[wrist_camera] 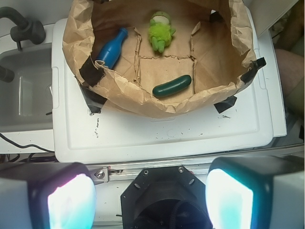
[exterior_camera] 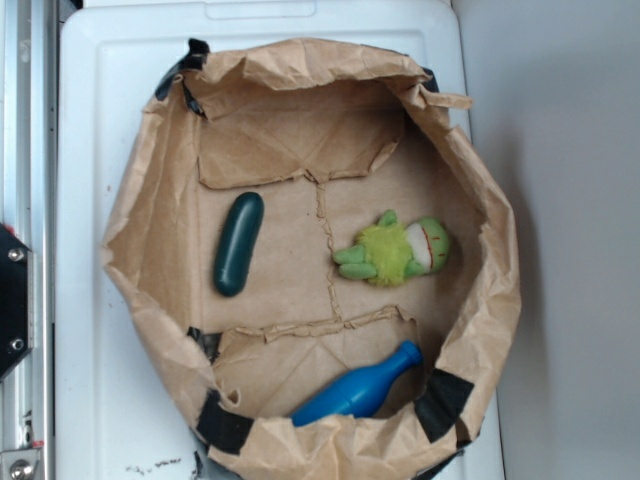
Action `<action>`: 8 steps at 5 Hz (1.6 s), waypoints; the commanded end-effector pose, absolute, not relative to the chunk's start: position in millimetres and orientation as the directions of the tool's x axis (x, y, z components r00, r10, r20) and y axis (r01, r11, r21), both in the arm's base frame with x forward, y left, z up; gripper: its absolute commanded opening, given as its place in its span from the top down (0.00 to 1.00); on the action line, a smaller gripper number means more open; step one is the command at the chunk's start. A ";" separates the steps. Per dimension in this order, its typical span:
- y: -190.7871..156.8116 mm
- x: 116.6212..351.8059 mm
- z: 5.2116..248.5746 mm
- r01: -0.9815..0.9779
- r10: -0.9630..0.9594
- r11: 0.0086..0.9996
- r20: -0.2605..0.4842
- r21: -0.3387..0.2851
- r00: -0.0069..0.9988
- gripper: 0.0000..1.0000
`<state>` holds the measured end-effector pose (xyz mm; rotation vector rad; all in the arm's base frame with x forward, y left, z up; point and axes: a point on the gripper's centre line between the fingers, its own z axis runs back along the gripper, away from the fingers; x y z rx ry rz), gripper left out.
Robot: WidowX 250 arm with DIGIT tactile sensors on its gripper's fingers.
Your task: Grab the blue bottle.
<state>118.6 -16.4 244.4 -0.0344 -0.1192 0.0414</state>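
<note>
Blue bottle of smooth bright plastic, pin-shaped with a narrow neck and rounded cap, is lying on its side against the inner wall of a crumpled brown paper bag with its walls rolled down into a wide open basin. In the exterior view its cap is pointing up and to the right, while its fat base is tucking partly under the folded paper rim. A dark teal-green capsule-shaped object is resting on the bag's flat floor, well apart from the bottle. A fuzzy lime-green plush toy with a pale round head is lying across the floor from the capsule, nearer to the bottle's cap yet not touching it. Strips of black tape are holding the bag's edge to a white plastic lid beneath. In the wrist view the gripper is hanging outside the bag, over the metal rail beside the white lid, with its two glowing fingers spread wide and holding nothing.
</note>
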 end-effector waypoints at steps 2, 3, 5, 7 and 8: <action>-27.6 168.6 231.0 -0.099 0.103 0.994 0.079 -0.051 0.992 0.00; -33.7 218.8 215.7 -0.157 0.159 0.987 0.052 -0.037 0.986 0.00; -30.5 269.5 194.1 -0.255 0.255 0.967 0.045 -0.007 0.966 0.00; -30.5 269.5 194.1 -0.255 0.255 0.967 0.045 -0.007 0.966 0.00; -30.5 269.5 194.1 -0.255 0.255 0.967 0.045 -0.007 0.966 0.00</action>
